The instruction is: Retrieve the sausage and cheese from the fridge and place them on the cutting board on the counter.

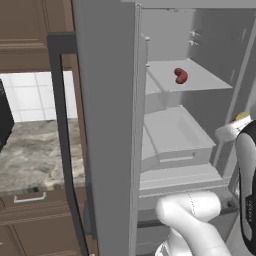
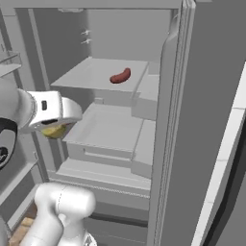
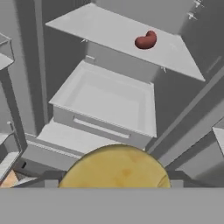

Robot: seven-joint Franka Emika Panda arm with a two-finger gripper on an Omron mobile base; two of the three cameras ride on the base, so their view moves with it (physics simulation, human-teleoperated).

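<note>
With the fridge (image 2: 202, 96) standing open, here is how it looks from the room:

Gripper: the hand (image 2: 56, 126) hangs just outside the fridge's open front, level with the drawer. Its finger tips are hidden behind what it carries, so the jaws cannot be seen directly, but they stand apart around a wide yellow piece.

Cheese: the pale yellow chunk (image 3: 114, 168) sits right at the hand, between the fingers as far as I can tell. It peeps out under the white wrist in the right base view (image 2: 54, 130) and shows as a yellow sliver above the wrist in the left base view (image 1: 242, 116). In the hand view its rounded top is at the bottom of the picture.

Sausage: the reddish-brown curved link (image 2: 120, 76) lies on the shelf (image 3: 105, 33) well ahead of the gripper and above it, deeper inside the fridge. It rests alone there, apart from the hand. It also shows in the left base view (image 1: 180, 75) and the hand view (image 3: 145, 40).

Drawer: a shallow grey bin (image 3: 105, 100) sits ahead of the gripper, below the sausage's shelf, pulled a little forward.

Door: the fridge door (image 1: 107, 125) with its dark bar handle (image 1: 62, 130) stands swung out to the gripper's left.

Counter: the marbled top (image 1: 35, 150) lies farther left, beyond that door, over brown drawers (image 1: 35, 210).
</note>
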